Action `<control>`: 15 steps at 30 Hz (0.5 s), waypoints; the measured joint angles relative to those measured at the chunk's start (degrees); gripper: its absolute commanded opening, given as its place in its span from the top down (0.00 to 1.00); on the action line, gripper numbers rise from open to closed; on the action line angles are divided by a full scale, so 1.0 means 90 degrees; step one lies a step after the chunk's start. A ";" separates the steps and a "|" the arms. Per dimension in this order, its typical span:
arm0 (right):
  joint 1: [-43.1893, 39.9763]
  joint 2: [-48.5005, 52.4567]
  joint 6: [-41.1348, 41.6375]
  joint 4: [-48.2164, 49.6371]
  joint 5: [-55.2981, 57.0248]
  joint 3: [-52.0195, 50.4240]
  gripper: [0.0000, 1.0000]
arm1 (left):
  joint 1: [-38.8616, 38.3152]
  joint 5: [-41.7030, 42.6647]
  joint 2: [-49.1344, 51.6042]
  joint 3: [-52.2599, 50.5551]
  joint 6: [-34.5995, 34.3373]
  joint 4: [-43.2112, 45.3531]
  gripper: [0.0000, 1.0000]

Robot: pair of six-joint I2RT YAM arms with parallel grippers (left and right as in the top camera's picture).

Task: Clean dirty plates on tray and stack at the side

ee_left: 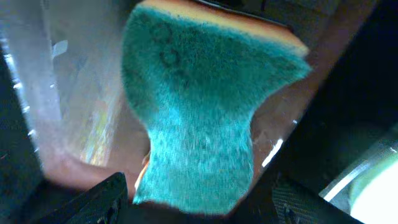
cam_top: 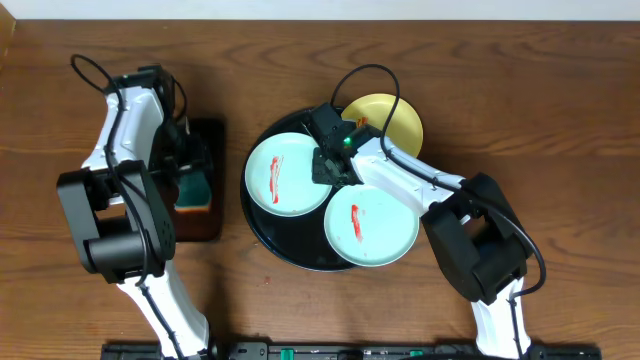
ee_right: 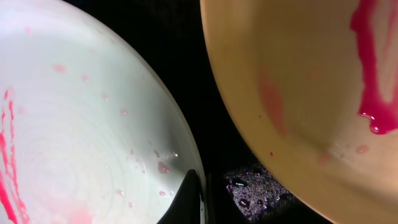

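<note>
The round black tray [cam_top: 285, 240] holds two mint plates and a yellow plate [cam_top: 395, 115], all streaked with red sauce. My right gripper [cam_top: 328, 165] is at the right rim of the left mint plate [cam_top: 285, 175] and is shut on that rim. In the right wrist view one finger of the gripper [ee_right: 202, 202] lies over the mint plate [ee_right: 81, 106], with the yellow plate [ee_right: 298, 81] just beyond a strip of tray [ee_right: 205, 93]. The other mint plate [cam_top: 372, 225] lies at the front right. My left gripper [cam_top: 195, 180] is part open above a green sponge [ee_left: 199, 106].
The sponge sits over a small rectangular dark tray [cam_top: 212, 215] to the left of the round tray. The yellow plate overhangs the round tray's back right rim. Bare wooden table [cam_top: 560, 120] lies to the right and behind.
</note>
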 measured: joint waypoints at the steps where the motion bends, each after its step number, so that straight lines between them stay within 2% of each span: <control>1: 0.0000 0.0000 0.0000 0.0000 0.0002 0.0000 0.98 | 0.0000 0.0000 0.0000 -0.0095 0.0000 0.0100 0.25; 8: 0.0000 0.0000 0.0000 0.0000 0.0002 0.0000 0.98 | 0.0000 0.0000 0.0002 -0.0631 -0.0005 0.0882 0.35; 13: 0.0000 0.0000 -0.0002 0.0002 0.0005 0.0000 0.97 | 0.0002 -0.0002 0.0002 -0.0906 -0.0015 0.1241 0.49; 15: 0.0000 0.0000 0.0000 0.0000 0.0007 0.0000 0.99 | 0.0002 -0.0005 0.0002 -0.0933 -0.0022 0.1287 0.59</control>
